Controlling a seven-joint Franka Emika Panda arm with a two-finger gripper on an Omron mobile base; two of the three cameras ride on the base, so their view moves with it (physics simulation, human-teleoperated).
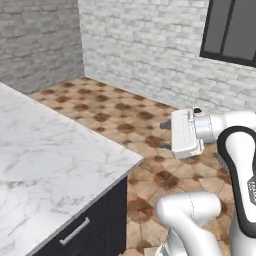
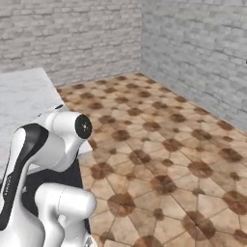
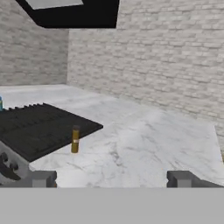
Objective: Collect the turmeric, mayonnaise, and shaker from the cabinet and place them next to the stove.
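Observation:
In the hand view the turmeric (image 3: 75, 139), a slim amber bottle with a dark cap, stands upright on the white marble counter (image 3: 144, 140). It is just off the right front corner of the black stove (image 3: 39, 127). The black range hood hangs overhead at the top. My gripper (image 3: 111, 179) is open and empty, well short of the bottle, with one fingertip (image 3: 41, 178) at either side. From the left base view the gripper (image 1: 164, 135) hovers over the floor beyond the counter's corner. A blue sliver (image 3: 1, 104) at the left edge may be the mayonnaise; I cannot tell. The shaker is out of view.
The marble counter (image 1: 50, 165) ends in a corner with a dark drawer and silver handle (image 1: 75, 231) below it. Brown tiled floor (image 2: 164, 144) stretches to grey brick walls. A dark window (image 1: 232, 30) sits on the far wall. Stove knobs (image 3: 8, 168) show at lower left.

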